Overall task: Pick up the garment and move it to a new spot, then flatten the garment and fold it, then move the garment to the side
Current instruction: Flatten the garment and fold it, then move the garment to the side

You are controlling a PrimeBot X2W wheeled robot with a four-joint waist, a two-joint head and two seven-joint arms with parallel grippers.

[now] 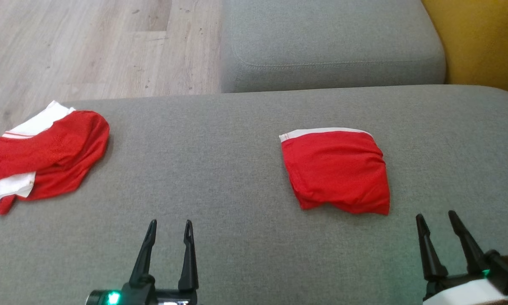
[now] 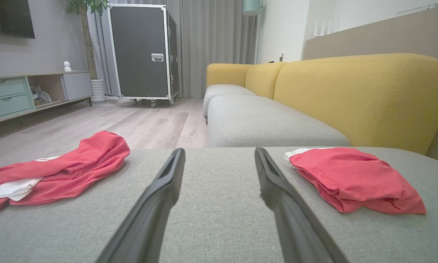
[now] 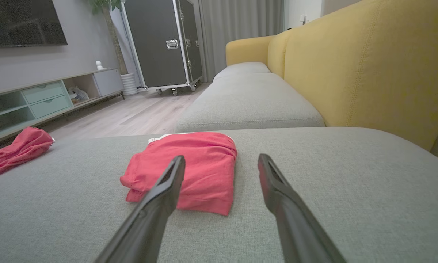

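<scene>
A folded red garment (image 1: 336, 171) with a white waistband lies flat on the grey sofa cushion (image 1: 220, 169), right of centre; it also lies at the right in the left wrist view (image 2: 354, 179) and just ahead of the fingers in the right wrist view (image 3: 193, 168). A second red and white garment (image 1: 42, 159) lies crumpled at the cushion's left edge (image 2: 58, 170) (image 3: 16, 149). My left gripper (image 1: 170, 231) is open and empty near the front edge, between the two garments. My right gripper (image 1: 438, 220) is open and empty, just right of and nearer than the folded garment.
Another grey seat cushion (image 1: 330, 42) lies beyond, with a yellow backrest (image 1: 482, 42) on the right. Wooden floor (image 1: 88, 46) is past the cushion's left edge. A black wheeled case (image 2: 142, 51) and a low cabinet (image 2: 25, 91) stand across the room.
</scene>
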